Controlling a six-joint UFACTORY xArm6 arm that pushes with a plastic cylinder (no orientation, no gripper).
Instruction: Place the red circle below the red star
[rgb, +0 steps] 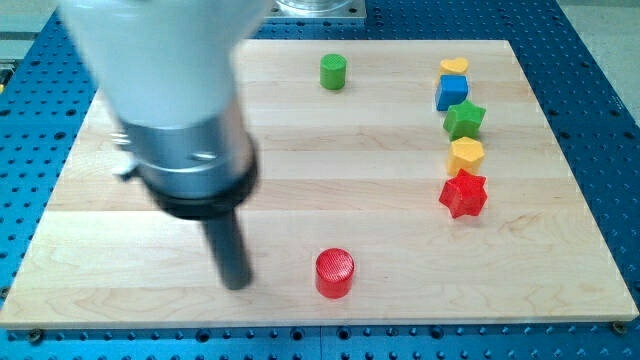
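The red circle (334, 273) stands near the view's bottom, a little right of centre. The red star (463, 194) lies at the right, the lowest of a column of blocks. My tip (237, 284) rests on the board to the left of the red circle, with a gap between them. The red circle is to the lower left of the red star, well apart from it.
Above the red star, going up, are a yellow hexagon (466, 155), a green star (464, 120), a blue cube (452, 93) and a yellow heart (454, 67). A green cylinder (333, 72) stands near the top centre. The wooden board (120, 300) lies on a blue perforated table.
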